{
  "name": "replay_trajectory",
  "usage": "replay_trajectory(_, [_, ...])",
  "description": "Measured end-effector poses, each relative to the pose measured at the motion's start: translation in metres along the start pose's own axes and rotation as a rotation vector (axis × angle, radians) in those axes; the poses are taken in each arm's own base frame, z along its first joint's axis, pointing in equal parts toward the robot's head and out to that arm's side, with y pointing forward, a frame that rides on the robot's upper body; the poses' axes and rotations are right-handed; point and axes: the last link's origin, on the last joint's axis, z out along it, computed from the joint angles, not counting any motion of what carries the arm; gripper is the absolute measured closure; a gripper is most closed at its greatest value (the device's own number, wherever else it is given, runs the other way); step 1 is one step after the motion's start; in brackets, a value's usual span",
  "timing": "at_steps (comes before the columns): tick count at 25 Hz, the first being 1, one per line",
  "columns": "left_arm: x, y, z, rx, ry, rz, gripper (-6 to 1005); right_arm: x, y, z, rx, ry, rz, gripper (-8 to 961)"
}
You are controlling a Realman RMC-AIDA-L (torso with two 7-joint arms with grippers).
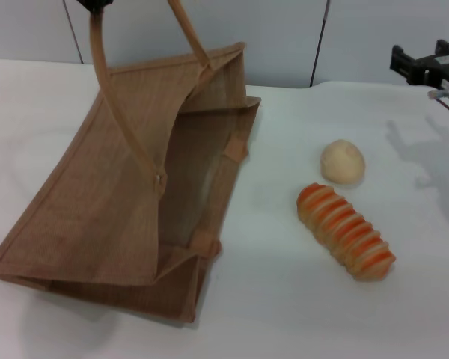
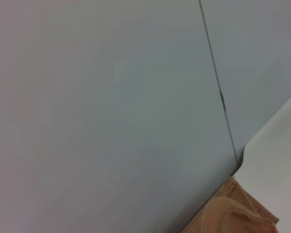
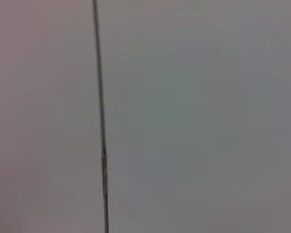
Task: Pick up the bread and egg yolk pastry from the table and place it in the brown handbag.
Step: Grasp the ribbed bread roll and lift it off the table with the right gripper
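A: Where is the bread?

B: The long ridged tan loaf of bread (image 1: 346, 232) with orange cross stripes lies on the white desk (image 1: 299, 314), slanting from near the middle toward the robot's right front. Nothing grips it.

A: And the egg yolk pastry?

B: The small smooth cream-beige ball of egg yolk pastry (image 1: 343, 161) sits just beyond the loaf's far end, close to it but apart, also on the bare desk.

A: The bag?

B: The large tan-brown jute handbag (image 1: 112, 209) rests to the left of both foods, tilted, with its mouth gaping toward them. One thin looped handle (image 1: 120, 105) rises to the top edge of the head view, where a dark part of the left end effector (image 1: 97, 6) meets it. The left wrist view shows only a corner of the burlap against a grey wall panel (image 2: 111, 107).

A: Is that end effector clamped on the handle?

B: Most likely, though its fingers are cut off by the edge.

A: And the right one?

B: The right end effector (image 1: 432, 67) hovers at the far right, well apart from the foods. It is spread.
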Motion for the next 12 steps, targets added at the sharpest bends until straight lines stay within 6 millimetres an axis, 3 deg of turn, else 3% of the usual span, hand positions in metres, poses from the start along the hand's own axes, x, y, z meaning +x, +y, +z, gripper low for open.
replay_trajectory(8, [-0.002, -0.001, -0.001, 0.002, -0.002, -0.003, 880, -0.007, 0.011, -0.011, 0.037, 0.031, -0.009, 168])
replay_trajectory(12, [-0.003, -0.001, 0.0, 0.002, -0.003, -0.005, 880, -0.009, 0.018, -0.012, 0.033, 0.042, 0.0, 250])
